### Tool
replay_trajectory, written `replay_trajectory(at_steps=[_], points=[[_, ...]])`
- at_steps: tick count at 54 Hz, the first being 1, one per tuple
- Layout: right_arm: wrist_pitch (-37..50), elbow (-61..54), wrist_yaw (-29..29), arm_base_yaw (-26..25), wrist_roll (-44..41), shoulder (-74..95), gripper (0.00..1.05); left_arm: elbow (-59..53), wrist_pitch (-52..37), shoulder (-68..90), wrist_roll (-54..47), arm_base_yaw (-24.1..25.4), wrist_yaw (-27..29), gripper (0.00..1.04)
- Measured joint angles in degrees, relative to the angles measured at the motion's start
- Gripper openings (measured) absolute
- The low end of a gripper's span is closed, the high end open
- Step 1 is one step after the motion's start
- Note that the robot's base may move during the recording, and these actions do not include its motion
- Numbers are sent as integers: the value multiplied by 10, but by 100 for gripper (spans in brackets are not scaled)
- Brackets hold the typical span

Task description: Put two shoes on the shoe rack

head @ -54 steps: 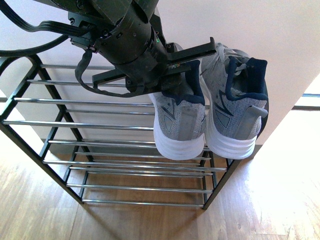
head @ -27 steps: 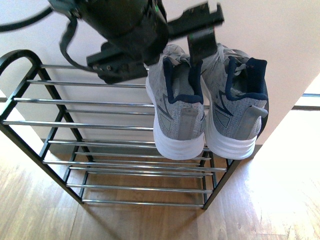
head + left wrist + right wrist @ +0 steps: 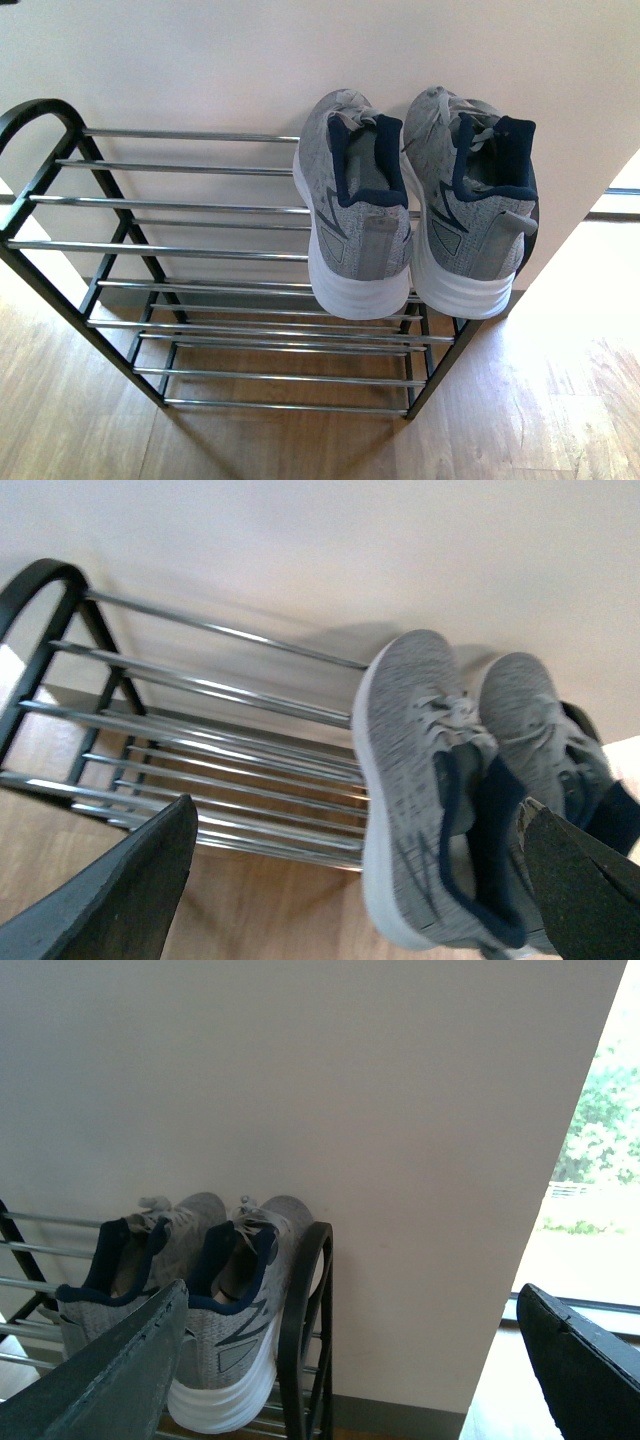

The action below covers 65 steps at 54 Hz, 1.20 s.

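Sneakers (image 3: 352,210): two grey ones with white soles and navy lining, set side by side on the top tier at the right end, toes to the wall, heels outward.
Rack (image 3: 190,205): black frame with chrome bars, stood against the wall (image 3: 200,60).
Left claw (image 3: 355,810): spread wide, nothing pinched. It is held above the sneakers and apart from them.
Right claw (image 3: 352,1290): spread wide, nothing pinched. It is held off the rack's right end, clear of the sneakers.
Floor (image 3: 80,430): wooden boards, seen under and around the rack.
Front view: neither arm is shown.
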<state>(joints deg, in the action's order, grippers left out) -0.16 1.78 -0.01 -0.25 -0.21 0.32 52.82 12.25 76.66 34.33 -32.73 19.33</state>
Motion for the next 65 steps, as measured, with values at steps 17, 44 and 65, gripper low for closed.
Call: replay_trajectory(at_steps=[17, 44, 65], points=[[0, 0, 0, 0, 0, 0, 95, -108, 187, -254, 22, -54, 166, 95], [0, 0, 0, 0, 0, 0, 95, -216, 252, -487, -53, 57, 259, 95], [0, 0, 0, 0, 0, 0, 95, -354, 9, -619, -231, 253, 24, 80]])
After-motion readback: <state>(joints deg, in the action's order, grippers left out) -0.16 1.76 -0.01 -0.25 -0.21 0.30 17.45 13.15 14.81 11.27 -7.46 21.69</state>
